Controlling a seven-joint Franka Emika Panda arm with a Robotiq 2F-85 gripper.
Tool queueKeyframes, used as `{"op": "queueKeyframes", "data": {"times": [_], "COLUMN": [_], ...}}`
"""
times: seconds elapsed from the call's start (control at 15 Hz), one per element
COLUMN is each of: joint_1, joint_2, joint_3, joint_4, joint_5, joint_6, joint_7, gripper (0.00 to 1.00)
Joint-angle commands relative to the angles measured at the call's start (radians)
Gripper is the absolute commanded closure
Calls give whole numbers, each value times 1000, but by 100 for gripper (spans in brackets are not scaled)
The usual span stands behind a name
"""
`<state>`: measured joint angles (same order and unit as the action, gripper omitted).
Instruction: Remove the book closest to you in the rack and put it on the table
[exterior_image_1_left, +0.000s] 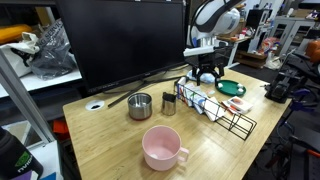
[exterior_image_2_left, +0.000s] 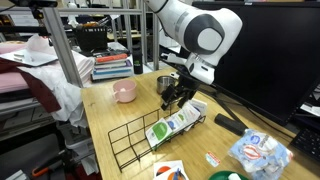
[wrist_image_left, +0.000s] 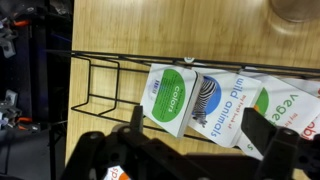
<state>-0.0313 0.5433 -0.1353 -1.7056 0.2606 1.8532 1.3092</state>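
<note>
The black wire rack (exterior_image_1_left: 238, 122) lies on the light wooden table (exterior_image_1_left: 110, 140) and also shows in the other exterior view (exterior_image_2_left: 128, 148) and the wrist view (wrist_image_left: 100, 82). Four thin books lean in one end of it: a green "colors" book (wrist_image_left: 168, 97), a "wild animals" book (wrist_image_left: 222, 105), a green "vege" book (wrist_image_left: 287, 110) and one with red lettering. They show as a small stack in both exterior views (exterior_image_1_left: 199, 98) (exterior_image_2_left: 172, 126). My gripper (wrist_image_left: 197, 135) hovers just above the books, open and empty, its fingers spread to either side of the "wild animals" book. It shows in both exterior views (exterior_image_1_left: 207, 72) (exterior_image_2_left: 180, 97).
A pink mug (exterior_image_1_left: 162, 147) stands near the table's front edge. A metal pot (exterior_image_1_left: 140, 105) and a small steel cup (exterior_image_1_left: 169, 103) stand by the rack. A round green plate (exterior_image_1_left: 231, 88) lies behind it. A large monitor (exterior_image_1_left: 120, 40) backs the table, with a grommet hole (exterior_image_1_left: 96, 104) beside it.
</note>
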Motion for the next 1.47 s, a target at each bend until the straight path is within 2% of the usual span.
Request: {"op": "queueKeyframes", "data": {"times": [0.0,0.53,0.93,1.4], "joint_1": [3,17,25,29], "joint_2": [12,87,148,150], "joint_3": [2,-5,-4,-12], "joint_4": [11,86,142,123], "joint_5": [-14,-95,-108,-124], "joint_6": [-2,-72,-96,-144], "joint_7": [21,67,77,130], "gripper": [0,0,0,0]}}
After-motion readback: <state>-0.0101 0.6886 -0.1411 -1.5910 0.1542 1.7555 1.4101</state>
